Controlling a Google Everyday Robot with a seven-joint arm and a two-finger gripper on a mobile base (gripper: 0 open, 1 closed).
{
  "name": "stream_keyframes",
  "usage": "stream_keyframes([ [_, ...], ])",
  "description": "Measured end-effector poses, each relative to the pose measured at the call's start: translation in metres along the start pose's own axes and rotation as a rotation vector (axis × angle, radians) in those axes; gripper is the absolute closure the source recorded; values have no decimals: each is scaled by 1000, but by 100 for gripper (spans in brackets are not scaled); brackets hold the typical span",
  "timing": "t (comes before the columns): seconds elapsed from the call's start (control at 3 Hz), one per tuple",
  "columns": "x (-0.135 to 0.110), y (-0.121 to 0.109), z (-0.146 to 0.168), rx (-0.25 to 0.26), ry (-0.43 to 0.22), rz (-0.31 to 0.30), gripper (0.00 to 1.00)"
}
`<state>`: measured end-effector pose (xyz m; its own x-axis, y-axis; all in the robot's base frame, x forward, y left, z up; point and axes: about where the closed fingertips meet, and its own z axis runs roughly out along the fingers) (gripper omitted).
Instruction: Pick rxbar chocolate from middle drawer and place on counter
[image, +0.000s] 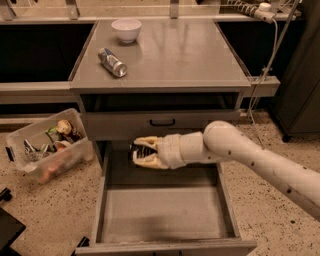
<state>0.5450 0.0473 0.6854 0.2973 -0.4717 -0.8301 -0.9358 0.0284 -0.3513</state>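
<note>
My gripper (142, 152) hangs above the back of the open middle drawer (165, 212), just below the upper drawer front. Its pale fingers (146, 142) are shut on a small dark object, the rxbar chocolate (135, 150), which shows only as a black sliver between them. The white arm reaches in from the right. The drawer floor below is bare. The gray counter (180, 55) is the cabinet top, well above and behind the gripper.
A silver can (112, 62) lies on the counter's left side, with a white bowl (126, 29) behind it. The upper drawer front (162, 122) has a black handle. A plastic bin of items (45, 145) sits on the floor to the left.
</note>
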Motion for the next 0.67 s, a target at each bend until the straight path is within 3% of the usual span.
stream_keyframes([
  [0.33,-43,-53,-24,28,-73,-83,100],
  [0.67,-82,-89,-42,29,-122,-136,100],
])
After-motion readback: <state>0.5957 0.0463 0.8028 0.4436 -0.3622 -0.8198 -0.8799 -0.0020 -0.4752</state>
